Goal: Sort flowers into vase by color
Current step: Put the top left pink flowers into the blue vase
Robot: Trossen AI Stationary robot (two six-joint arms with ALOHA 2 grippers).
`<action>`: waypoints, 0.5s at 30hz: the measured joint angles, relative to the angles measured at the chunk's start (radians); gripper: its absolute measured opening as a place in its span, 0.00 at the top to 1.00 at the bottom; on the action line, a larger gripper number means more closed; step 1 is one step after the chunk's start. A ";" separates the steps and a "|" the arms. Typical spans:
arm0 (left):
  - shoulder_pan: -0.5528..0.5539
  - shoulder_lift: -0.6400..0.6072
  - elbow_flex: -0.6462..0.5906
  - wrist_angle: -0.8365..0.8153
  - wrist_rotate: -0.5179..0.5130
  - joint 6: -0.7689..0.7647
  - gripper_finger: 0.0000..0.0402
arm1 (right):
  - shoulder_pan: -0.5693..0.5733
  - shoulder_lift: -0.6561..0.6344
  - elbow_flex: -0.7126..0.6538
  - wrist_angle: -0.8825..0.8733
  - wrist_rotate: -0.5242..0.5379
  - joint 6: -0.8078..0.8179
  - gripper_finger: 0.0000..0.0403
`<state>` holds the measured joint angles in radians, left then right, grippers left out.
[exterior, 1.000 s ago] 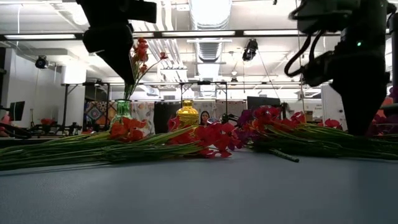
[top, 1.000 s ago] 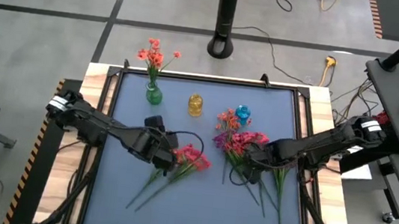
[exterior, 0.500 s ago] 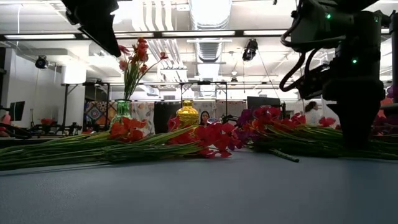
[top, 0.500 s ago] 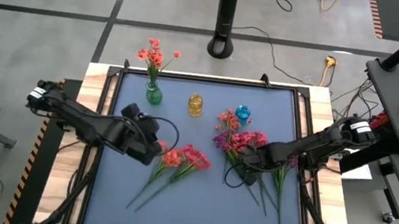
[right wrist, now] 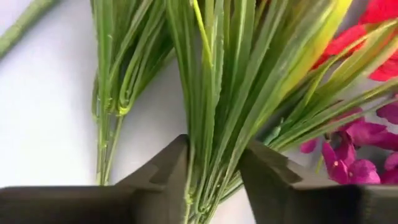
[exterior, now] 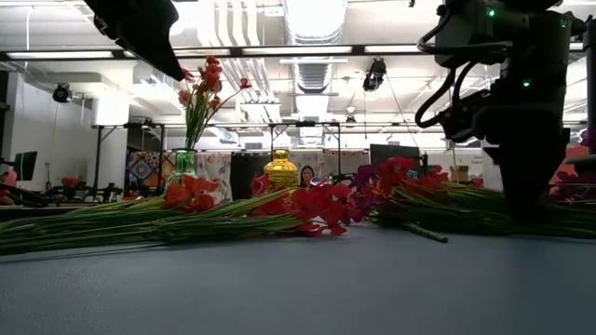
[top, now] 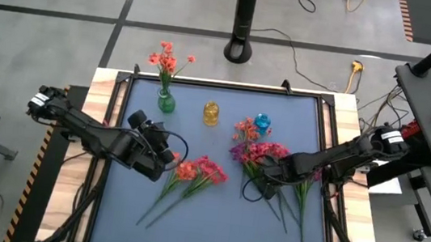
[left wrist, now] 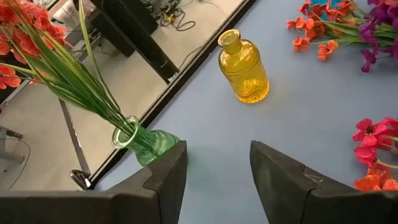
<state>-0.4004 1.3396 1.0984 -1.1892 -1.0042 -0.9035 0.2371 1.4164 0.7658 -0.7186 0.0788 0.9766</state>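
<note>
A blue-grey table (top: 212, 218) stands on a grey concrete floor (top: 46, 36). The flowers (top: 267, 164) lie left and right of centre, stems running toward the near edge. The right gripper (right wrist: 214, 168) is closing on some stems; the left gripper (left wrist: 217, 177) hangs released near the green vase (top: 166, 102).

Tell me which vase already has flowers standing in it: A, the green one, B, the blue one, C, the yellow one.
A: the green vase holds a spray of orange-red flowers, while the yellow vase and the blue vase stand without any.
</note>
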 joint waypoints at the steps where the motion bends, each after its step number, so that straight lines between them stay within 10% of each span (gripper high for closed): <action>1: 0.000 0.000 0.000 0.000 0.000 0.000 0.60 | 0.000 -0.002 0.000 -0.002 0.000 0.004 0.72; 15: 0.000 0.001 -0.001 0.000 0.000 0.000 0.60 | 0.000 -0.161 0.000 -0.009 -0.008 0.050 0.94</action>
<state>-0.4004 1.3403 1.0973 -1.1891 -1.0042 -0.9035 0.2371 1.2555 0.7656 -0.7278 0.0708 1.0268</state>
